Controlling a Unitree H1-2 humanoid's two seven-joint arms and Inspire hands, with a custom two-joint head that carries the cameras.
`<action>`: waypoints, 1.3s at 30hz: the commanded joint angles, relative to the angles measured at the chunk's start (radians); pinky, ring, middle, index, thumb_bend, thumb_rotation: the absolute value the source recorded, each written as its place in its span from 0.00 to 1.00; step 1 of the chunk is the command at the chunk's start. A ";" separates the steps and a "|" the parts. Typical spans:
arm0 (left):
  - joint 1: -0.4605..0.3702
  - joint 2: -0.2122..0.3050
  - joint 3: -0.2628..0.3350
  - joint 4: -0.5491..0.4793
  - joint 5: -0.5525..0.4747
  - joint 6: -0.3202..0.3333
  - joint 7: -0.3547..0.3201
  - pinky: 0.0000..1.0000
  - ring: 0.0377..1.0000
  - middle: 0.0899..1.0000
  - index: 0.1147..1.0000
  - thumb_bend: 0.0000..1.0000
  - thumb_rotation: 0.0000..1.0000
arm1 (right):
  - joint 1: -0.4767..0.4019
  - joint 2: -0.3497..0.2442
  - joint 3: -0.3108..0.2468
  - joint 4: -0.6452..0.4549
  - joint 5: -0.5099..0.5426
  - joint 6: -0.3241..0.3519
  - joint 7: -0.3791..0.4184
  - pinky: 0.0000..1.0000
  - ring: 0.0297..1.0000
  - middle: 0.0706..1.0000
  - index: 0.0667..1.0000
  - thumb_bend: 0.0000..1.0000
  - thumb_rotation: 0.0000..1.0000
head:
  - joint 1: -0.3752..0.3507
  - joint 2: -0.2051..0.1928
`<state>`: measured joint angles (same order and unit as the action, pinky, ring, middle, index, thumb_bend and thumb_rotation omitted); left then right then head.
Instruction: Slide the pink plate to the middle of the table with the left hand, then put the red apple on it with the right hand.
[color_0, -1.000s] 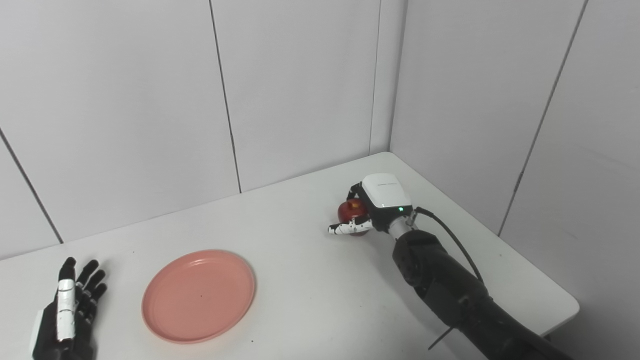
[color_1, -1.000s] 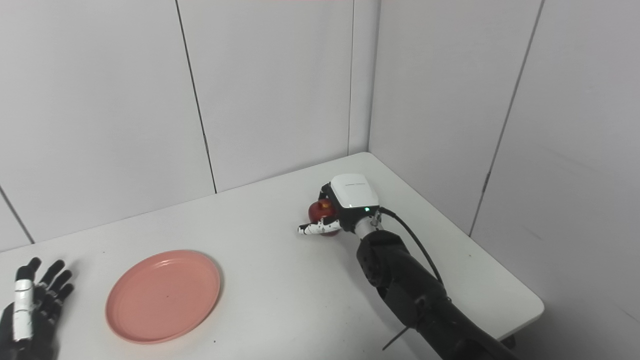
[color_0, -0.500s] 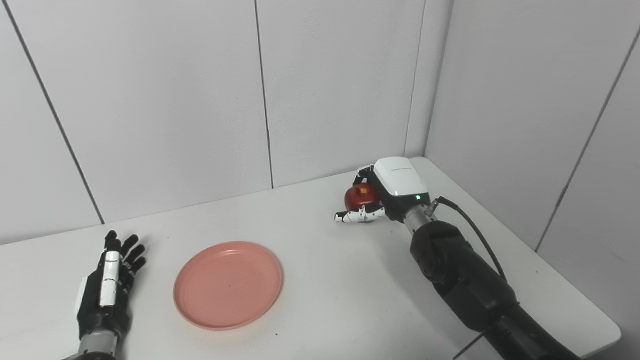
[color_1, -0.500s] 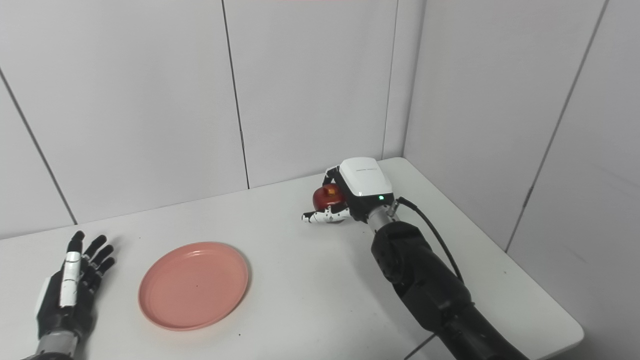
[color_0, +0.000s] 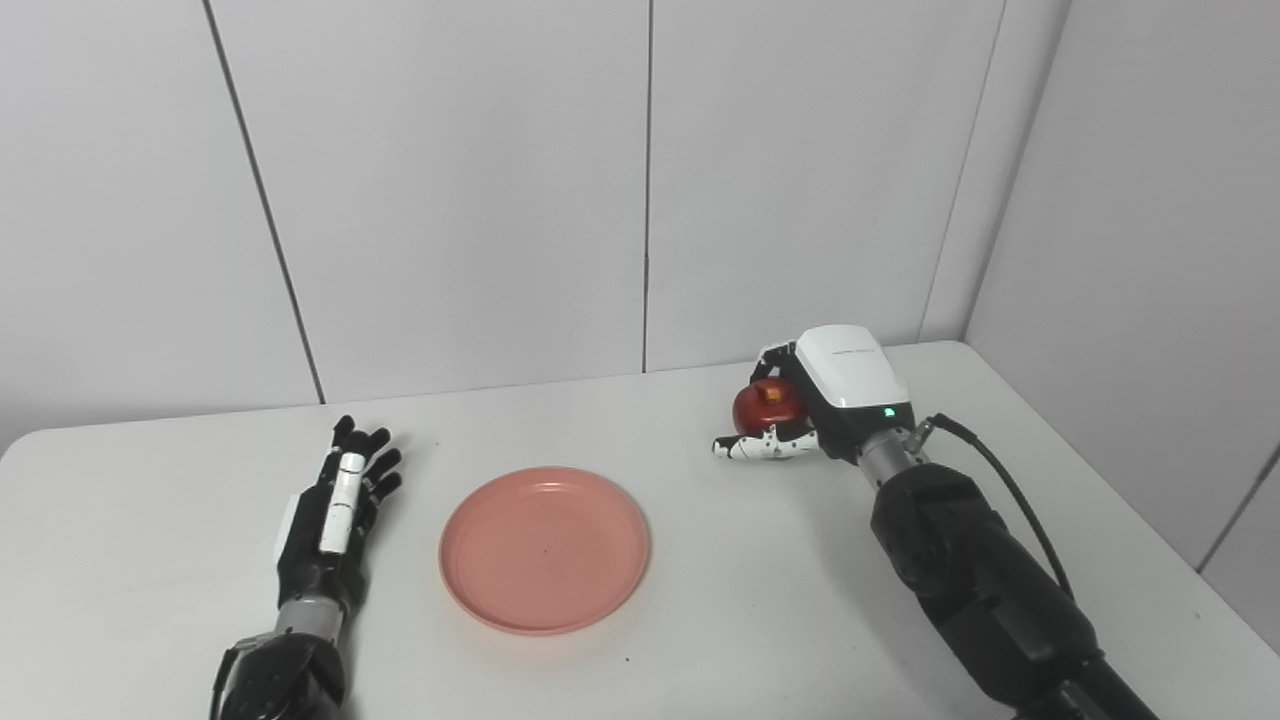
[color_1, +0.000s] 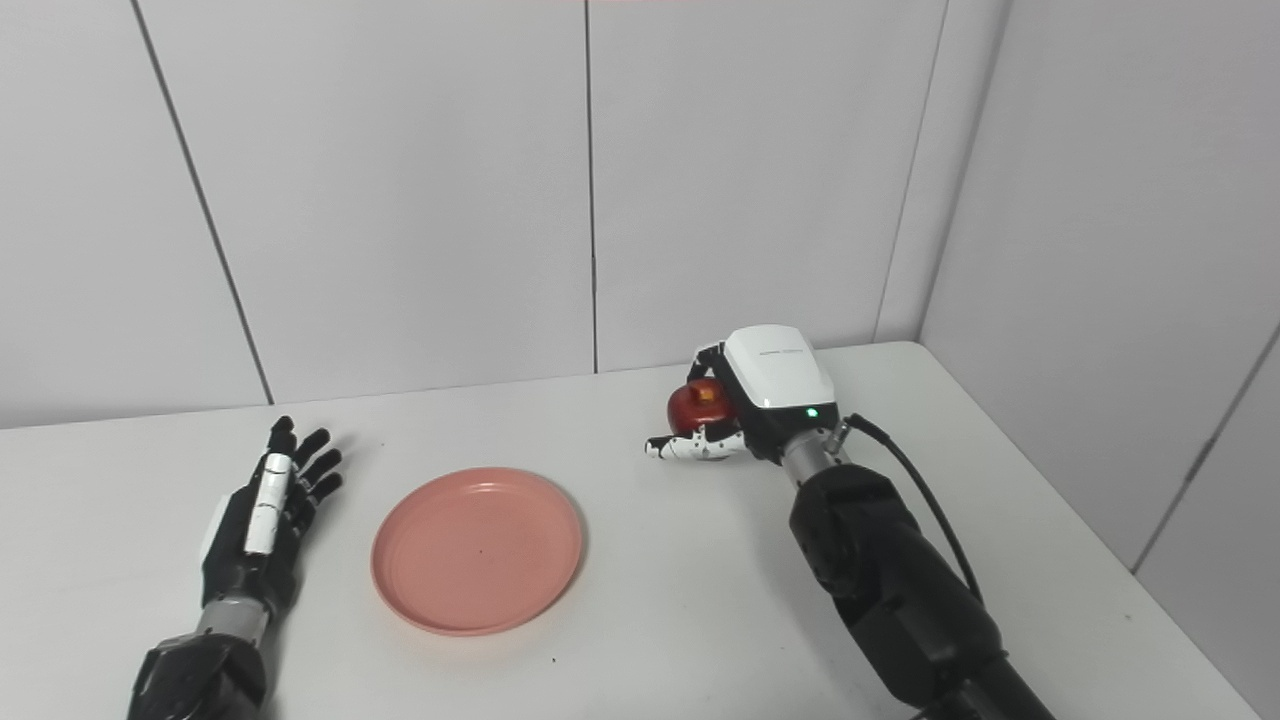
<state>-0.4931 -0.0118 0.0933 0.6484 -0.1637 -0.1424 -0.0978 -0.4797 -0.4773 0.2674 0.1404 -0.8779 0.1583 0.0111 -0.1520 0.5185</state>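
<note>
We see the pink plate (color_0: 545, 548) lying flat on the white tabletop (color_0: 720, 610), roughly in the middle between our two arms, with nothing on it. Our left hand (color_0: 335, 510) rests beside the plate's left edge, near it but not touching, its fingers (color_0: 352, 448) straight and slightly spread, holding nothing. Our right hand (color_0: 815, 405) is well to the right of the plate, toward the back of the tabletop, curled around the red apple (color_0: 765, 403). Its fingers wrap the far side of the apple and its thumb (color_0: 755, 447) stretches out along the near side, low down. The apple shows an orange patch on top. We cannot tell whether the apple touches the tabletop or sits just above it.
</note>
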 joint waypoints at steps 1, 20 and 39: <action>0.035 -0.023 -0.011 0.018 0.005 0.023 0.006 0.88 0.88 0.91 1.00 0.79 0.81 | -0.073 0.005 -0.003 -0.003 0.003 -0.047 -0.036 0.14 0.17 0.22 0.33 0.51 0.42 | 0.003 0.001; 0.034 -0.049 -0.040 0.045 0.055 -0.005 0.065 0.84 0.84 0.87 1.00 0.78 0.83 | -0.093 0.082 0.069 0.068 -0.004 -0.106 -0.059 0.13 0.16 0.21 0.33 0.51 0.37 | 0.093 -0.009; 0.020 -0.081 -0.048 0.077 0.072 -0.018 0.090 0.83 0.85 0.87 1.00 0.79 0.85 | -0.110 0.136 0.078 0.037 0.034 -0.114 -0.046 0.12 0.16 0.21 0.32 0.50 0.40 | 0.179 -0.026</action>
<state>-0.5065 -0.0695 0.0505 0.6782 -0.0857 -0.1693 -0.0080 -0.5156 -0.3396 0.3549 0.2187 -0.8497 0.0845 -0.0248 0.0230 0.4924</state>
